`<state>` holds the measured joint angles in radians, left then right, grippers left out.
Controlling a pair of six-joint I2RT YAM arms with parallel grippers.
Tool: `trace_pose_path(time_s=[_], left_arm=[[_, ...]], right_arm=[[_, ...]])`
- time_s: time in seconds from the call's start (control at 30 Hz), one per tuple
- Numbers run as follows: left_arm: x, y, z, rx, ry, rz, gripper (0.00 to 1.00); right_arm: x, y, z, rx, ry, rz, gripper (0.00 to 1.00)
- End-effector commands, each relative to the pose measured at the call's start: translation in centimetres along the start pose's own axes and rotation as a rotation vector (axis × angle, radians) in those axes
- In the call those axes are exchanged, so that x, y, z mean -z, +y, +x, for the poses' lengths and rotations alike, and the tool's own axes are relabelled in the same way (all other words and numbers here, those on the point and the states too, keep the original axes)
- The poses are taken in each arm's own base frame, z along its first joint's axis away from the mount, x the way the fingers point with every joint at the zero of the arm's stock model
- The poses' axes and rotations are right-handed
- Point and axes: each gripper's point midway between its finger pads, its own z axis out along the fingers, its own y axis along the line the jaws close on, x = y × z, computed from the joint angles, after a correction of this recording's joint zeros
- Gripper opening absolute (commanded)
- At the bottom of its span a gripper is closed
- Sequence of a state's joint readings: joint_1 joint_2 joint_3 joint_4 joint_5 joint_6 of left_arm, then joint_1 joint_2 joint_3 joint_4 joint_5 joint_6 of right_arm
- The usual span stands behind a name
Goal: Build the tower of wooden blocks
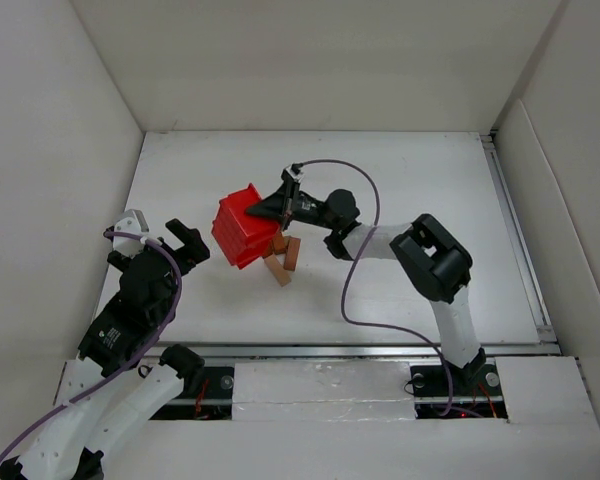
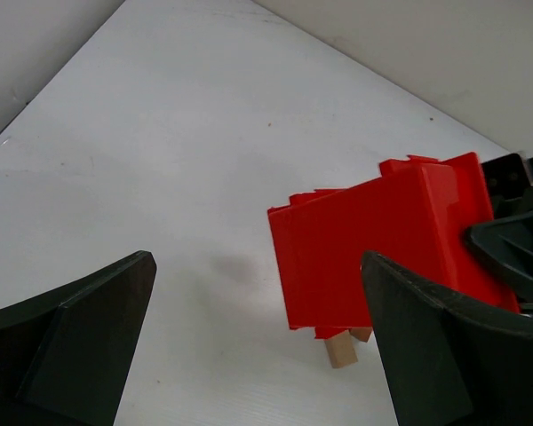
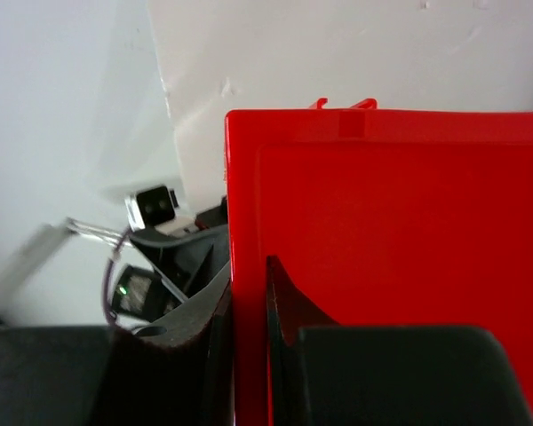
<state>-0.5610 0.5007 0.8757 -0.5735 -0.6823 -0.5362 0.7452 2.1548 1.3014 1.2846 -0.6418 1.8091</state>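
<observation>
Top external: red bin (image 1: 242, 230) tipped.
Right claw (image 1: 272, 208) pinches its wall, likely to empty blocks (image 1: 283, 258) below; left claw (image 1: 162, 235) spread.

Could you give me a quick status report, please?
Left gripper open, empty. Right gripper shut on red bin, bin tipped. Wood blocks loose beneath it, unstacked.

The top external camera is looking down from above and behind the arm bases, taking in the whole table (image 1: 400, 290) from afar. The left wrist camera is peering forward between the left gripper's (image 2: 258, 262) fingers, facing the red bin (image 2: 382, 248) from nearby. The right wrist camera is sitting close against that bin's wall, which is filling most of its frame, with the left arm (image 3: 155, 266) showing beyond. All three views are sharing the bin.
</observation>
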Motion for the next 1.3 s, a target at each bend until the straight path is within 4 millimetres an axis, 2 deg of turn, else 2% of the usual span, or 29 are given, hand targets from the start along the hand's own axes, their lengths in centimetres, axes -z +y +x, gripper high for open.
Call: trace_pose_path(time_s=[0.0, 0.03, 0.07, 0.1, 0.13, 0.17, 0.2, 0.23, 0.27, 0.3, 0.4, 0.5, 0.53, 0.57, 0.67, 0.77, 0.93, 1.27], left_arm=[[0.3, -0.2, -1.3, 0.071, -0.037, -0.002, 0.99], [0.4, -0.2, -1.3, 0.072, -0.038, 0.001, 0.99], [0.4, -0.2, -1.3, 0.07, -0.038, 0.001, 0.99], [0.4, -0.2, -1.3, 0.071, -0.038, 0.003, 0.99], [0.3, -0.2, -1.3, 0.07, -0.039, 0.0, 0.99], [0.4, -0.2, -1.4, 0.071, -0.039, -0.002, 0.99], [0.3, -0.1, -1.3, 0.073, -0.039, -0.006, 0.99], [0.4, 0.0, -1.3, 0.072, -0.039, -0.008, 0.99], [0.4, -0.1, -1.4, 0.076, -0.04, -0.007, 0.99], [0.4, -0.1, -1.3, 0.076, -0.04, -0.005, 0.99], [0.3, -0.2, -1.2, 0.069, -0.035, -0.003, 0.99], [0.2, -0.3, -1.1, 0.062, -0.03, -0.003, 0.99], [0.1, -0.3, -1.0, 0.056, -0.025, -0.005, 0.99], [0.1, -0.4, -1.0, 0.056, -0.024, -0.003, 0.99], [0.1, -0.4, -1.0, 0.059, -0.025, -0.003, 0.99], [0.2, -0.3, -1.1, 0.063, -0.03, -0.001, 0.99], [0.1, -0.4, -1.0, 0.057, -0.024, -0.001, 0.99], [0.2, -0.4, -1.1, 0.058, -0.026, 0.004, 0.99]], right_arm=[[2.2, 9.7, 1.7, 0.421, 0.042, -0.235, 0.0], [2.2, 8.9, 0.8, 0.491, 0.021, -0.143, 0.0], [2.1, 7.1, 0.2, 0.423, 0.018, -0.06, 0.0], [2.3, 7.3, -0.6, 0.555, -0.002, -0.014, 0.0], [2.3, 6.1, -1.2, 0.583, -0.012, 0.063, 0.0], [3.2, 3.6, -3.3, 0.546, -0.067, 0.22, 0.0], [3.8, 3.8, -4.2, 0.645, -0.094, 0.262, 0.0], [4.3, 3.4, -4.5, 0.667, -0.116, 0.303, 0.0], [5.5, 2.2, -5.7, 0.658, -0.162, 0.371, 0.0], [6.3, 2.2, -6.5, 0.695, -0.181, 0.396, 0.0], [7.5, 1.4, -7.4, 0.694, -0.187, 0.429, 0.0], [7.5, 0.0, -7.1, 0.664, -0.154, 0.429, 0.0], [7.6, -1.1, -7.3, 0.643, -0.15, 0.437, 0.0], [7.4, -1.1, -7.1, 0.647, -0.137, 0.412, 0.0], [6.2, -2.4, -5.3, 0.602, -0.082, 0.362, 0.0], [4.7, -2.8, -3.8, 0.59, -0.044, 0.34, 0.0], [2.9, -2.0, -1.8, 0.594, 0.002, 0.291, 0.0], [1.5, -0.1, 0.1, 0.601, 0.045, 0.206, 0.0]])
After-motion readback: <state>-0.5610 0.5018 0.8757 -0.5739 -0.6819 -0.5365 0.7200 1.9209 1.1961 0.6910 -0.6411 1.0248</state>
